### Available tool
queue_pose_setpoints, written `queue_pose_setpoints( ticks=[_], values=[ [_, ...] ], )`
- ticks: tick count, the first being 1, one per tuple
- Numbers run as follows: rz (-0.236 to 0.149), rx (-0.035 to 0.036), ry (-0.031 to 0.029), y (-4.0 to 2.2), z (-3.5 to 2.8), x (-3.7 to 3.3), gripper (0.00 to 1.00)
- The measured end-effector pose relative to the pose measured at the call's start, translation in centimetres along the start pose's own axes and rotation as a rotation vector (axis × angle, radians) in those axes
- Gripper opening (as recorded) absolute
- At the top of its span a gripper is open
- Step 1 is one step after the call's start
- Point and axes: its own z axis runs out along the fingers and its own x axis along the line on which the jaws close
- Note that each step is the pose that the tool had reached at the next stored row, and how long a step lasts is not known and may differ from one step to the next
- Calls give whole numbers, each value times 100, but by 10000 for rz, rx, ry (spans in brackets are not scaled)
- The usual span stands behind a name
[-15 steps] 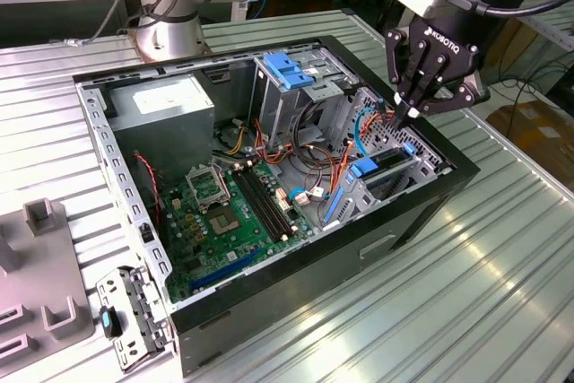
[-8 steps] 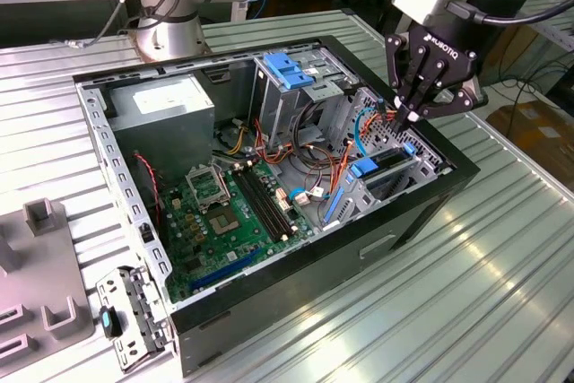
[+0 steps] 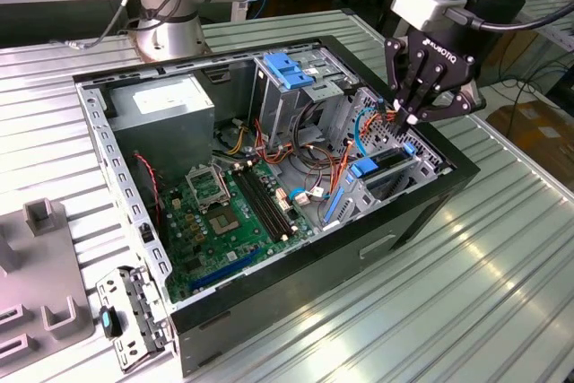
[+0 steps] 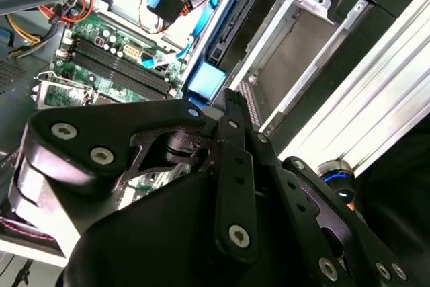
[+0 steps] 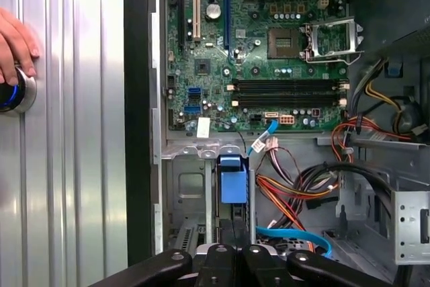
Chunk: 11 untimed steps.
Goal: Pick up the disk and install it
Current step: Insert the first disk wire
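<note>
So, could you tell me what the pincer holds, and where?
Cannot be told: the pincer hangs at the upper edge of the disk, with any contact hidden.

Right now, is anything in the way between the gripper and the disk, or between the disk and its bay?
Nothing visible. The gripper hangs right over the disk, which already lies in the metal bay. The orange and blue cables run beside it, not across.
</note>
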Motion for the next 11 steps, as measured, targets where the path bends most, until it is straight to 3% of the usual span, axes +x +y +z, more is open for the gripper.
queue_pose_setpoints(
  ticks=[7, 9, 11],
  values=[
    [0, 0, 1, -78, 141, 2, 11],
    [1, 0, 0, -118, 185, 1, 11],
    [0, 0, 0, -195, 268, -2, 11]
  ],
)
